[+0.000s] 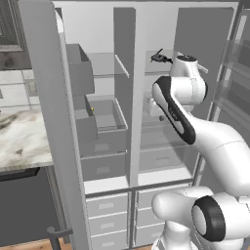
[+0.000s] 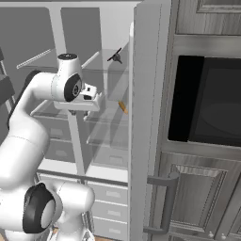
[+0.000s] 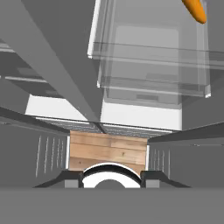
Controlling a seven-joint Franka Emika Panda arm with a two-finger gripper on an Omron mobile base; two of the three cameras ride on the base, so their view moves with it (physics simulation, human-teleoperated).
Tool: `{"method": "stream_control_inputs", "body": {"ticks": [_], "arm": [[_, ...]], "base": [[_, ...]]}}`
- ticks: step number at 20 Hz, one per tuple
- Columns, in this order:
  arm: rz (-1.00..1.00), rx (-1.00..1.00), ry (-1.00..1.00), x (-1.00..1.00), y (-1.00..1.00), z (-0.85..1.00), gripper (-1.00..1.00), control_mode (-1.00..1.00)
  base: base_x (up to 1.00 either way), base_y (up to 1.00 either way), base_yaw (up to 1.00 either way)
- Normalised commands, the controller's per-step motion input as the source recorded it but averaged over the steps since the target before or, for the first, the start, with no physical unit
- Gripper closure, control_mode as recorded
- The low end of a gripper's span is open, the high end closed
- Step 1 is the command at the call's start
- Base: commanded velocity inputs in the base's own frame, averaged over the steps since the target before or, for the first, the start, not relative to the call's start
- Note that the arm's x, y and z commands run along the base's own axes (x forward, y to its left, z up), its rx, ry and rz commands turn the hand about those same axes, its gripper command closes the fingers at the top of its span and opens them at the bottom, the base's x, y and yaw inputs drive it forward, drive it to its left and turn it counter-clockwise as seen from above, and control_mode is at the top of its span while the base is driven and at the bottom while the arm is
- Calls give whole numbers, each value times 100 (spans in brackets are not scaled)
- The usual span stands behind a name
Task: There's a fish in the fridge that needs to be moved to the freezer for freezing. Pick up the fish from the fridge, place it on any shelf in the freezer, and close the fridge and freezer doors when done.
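Nearest stands the white arm, its elbow bent up in front of the open grey unit, with the hand point(image 2: 89, 96) held level before the middle shelves; the fingers are spread apart, so the jaws are open, and nothing shows in them. To the left, the plain grey freezer door point(image 1: 49, 117) swings wide open, boxy grey bins point(image 1: 80, 68) fixed to its inner face, with a marbled counter point(image 1: 19, 139) beyond it. To the right, the other door point(image 2: 146, 117) stands open edge-on beside a dark oven window point(image 2: 207, 103) set in wood-grain cabinets. Farther in, past the hand, clear glass shelves span the white-walled compartments above flat grey drawers point(image 1: 105, 146). An orange carrot-like stick point(image 2: 123, 108) lies on a middle shelf to the right. The fish point(image 1: 158, 58), small, slender, dark grey-black with thin pointed ends, rests on the top glass shelf point(image 1: 166, 66) of the right compartment, above and behind the wrist.
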Motion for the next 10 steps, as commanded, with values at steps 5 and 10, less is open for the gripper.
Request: {"method": "stream_control_inputs", "body": {"ticks": [5, 10], "arm": [[1, 0, -3, -22, 1, 0, -100, -100], [0, 0, -25, -45, 0, 14, -100, -100]], "base": [[0, 0, 0], [0, 0, 0]]}}
